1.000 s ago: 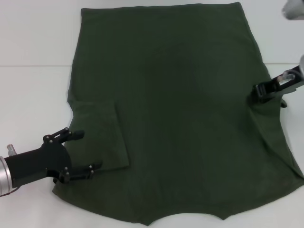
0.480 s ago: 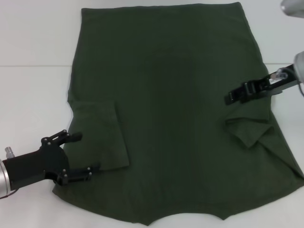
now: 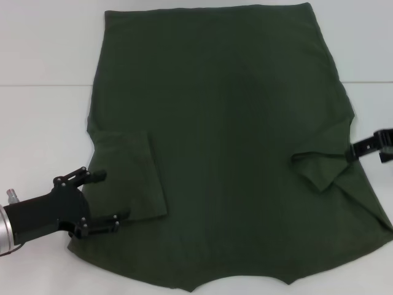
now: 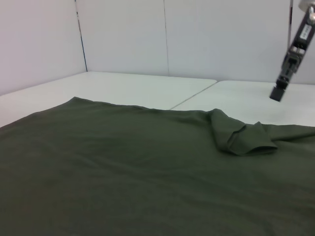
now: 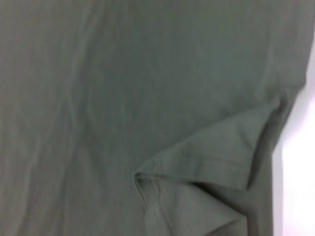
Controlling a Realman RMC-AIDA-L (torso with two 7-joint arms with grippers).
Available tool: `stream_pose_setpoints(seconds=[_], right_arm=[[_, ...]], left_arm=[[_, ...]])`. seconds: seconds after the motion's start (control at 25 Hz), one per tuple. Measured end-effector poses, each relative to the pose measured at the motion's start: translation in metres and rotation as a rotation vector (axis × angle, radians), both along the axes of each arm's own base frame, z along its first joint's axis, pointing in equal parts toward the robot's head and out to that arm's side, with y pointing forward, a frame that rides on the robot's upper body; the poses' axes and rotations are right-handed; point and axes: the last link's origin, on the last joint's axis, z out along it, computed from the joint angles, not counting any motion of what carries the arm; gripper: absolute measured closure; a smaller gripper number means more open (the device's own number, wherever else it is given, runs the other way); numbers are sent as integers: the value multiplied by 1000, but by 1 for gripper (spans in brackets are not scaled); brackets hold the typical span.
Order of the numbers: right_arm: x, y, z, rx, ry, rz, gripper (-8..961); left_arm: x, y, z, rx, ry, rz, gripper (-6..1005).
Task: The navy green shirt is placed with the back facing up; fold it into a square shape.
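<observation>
The navy green shirt [image 3: 233, 123] lies spread flat on the white table, plain side up. Its left sleeve [image 3: 132, 175] is folded inward onto the body. Its right sleeve [image 3: 319, 167] also lies folded in, as a loose flap with a raised crease [image 5: 211, 157]. My left gripper [image 3: 116, 194] is open low at the shirt's left edge, its fingers straddling the folded left sleeve's outer end. Out by the table's right edge, my right gripper [image 3: 363, 150] is open and holds nothing, just outside the folded right sleeve; the left wrist view shows it raised [image 4: 290, 54] beyond that flap [image 4: 241, 137].
The white table [image 3: 43, 123] shows bare surface left and right of the shirt, with a seam [image 3: 43, 85] across it. White walls [image 4: 221, 39] stand behind the table. The shirt's neckline reaches almost to the front edge.
My right gripper carried the right sleeve inward over the shirt, let it go, then drew back to the right edge. The sleeve now lies folded in. The left arm barely moved.
</observation>
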Motion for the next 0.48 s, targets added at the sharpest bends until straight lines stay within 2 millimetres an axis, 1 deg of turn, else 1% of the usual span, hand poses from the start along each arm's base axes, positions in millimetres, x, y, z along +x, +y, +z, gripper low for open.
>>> stream_pose_setpoints(seconds=[0.32, 0.48], right_arm=[[11, -3, -11, -7, -10, -14, 33], [15, -3, -16, -5, -13, -12, 33]], left_arm=[[1, 1, 0, -2, 0, -3, 62], [1, 1, 0, 2, -2, -2, 63]])
